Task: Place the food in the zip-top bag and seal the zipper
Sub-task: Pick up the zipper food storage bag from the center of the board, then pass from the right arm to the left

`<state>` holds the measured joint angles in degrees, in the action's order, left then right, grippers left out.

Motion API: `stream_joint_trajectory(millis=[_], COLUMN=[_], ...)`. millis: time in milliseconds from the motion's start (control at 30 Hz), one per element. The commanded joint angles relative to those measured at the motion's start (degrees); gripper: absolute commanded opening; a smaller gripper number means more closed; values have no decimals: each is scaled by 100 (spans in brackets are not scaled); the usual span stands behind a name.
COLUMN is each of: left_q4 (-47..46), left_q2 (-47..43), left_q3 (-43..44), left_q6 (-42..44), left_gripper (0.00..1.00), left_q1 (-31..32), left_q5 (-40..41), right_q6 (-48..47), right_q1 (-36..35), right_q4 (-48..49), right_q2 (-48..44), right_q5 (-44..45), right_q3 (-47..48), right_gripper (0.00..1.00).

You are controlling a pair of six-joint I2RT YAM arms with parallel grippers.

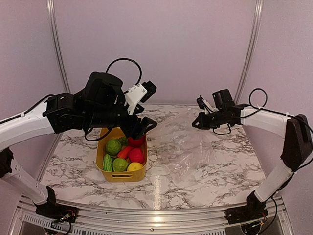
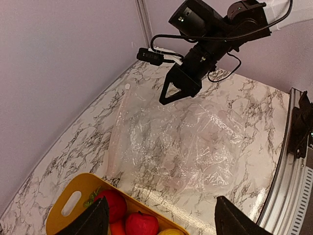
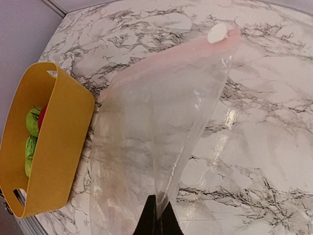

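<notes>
Top external: left gripper (image 1: 143, 129), spread, is hovering high above the food (image 1: 125, 154); right gripper (image 1: 195, 125) is pinching the bag (image 1: 198, 149), lying rightward.

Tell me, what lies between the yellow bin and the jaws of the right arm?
Only the zip-top bag, crumpled on the marble, fills that stretch from the yellow bin to the right gripper. The top external view shows it best.

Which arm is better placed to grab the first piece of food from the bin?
Left. The left gripper hangs open over the food in the yellow bin, while the right gripper is shut on the zip-top bag, away from the bin.
</notes>
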<state>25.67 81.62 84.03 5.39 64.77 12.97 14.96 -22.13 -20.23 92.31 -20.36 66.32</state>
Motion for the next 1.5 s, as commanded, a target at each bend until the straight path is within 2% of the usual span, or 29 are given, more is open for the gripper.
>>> stream_joint_trajectory(millis=[0, 200, 400, 600, 767, 1000, 1200, 1300, 1467], left_q4=[64, -49, -299, -499, -519, -520, -519, -594, -660], left_q2=[410, 529, 634, 692, 579, 504, 627, 680, 722], left_q3=[651, 885, 769, 391, 71, -53, -111, -104, -71], left_q6=[-859, -1672, -1480, -438, 136, 292, 378, 292, 197], left_gripper=[77, 77, 74, 63, 59, 56, 52, 45, 18], left_q1=[-411, -1307, -1787, -1838, -1837, -1845, -1846, -1837, -1837], left_q5=[-244, -1116, -1671, -2611, -2740, -2821, -3451, -3704, -3836], right_q6=[-831, -1447, -1797, -1858, -2047, -2024, -2089, -2132, -2182], right_q1=[-49, -53, -68, -220, -376, -531, -689, -696, -696], right_q4=[-184, -230, -982, -1452, -1859, -1912, -1970, -1967, -1886], right_q2=[-839, -1886, -2226, -2172, -2039, -1937, -1735, -1631, -1456], right_q5=[-590, -1488, -2276, -2875, -3014, -3078, -2994, -2952, -2777], right_q3=[129, -62, 530, 853, 1120, 1191, 1394, 1488, 1594], right_gripper=[0, 0, 0, 0, 0, 0, 0, 0, 0])
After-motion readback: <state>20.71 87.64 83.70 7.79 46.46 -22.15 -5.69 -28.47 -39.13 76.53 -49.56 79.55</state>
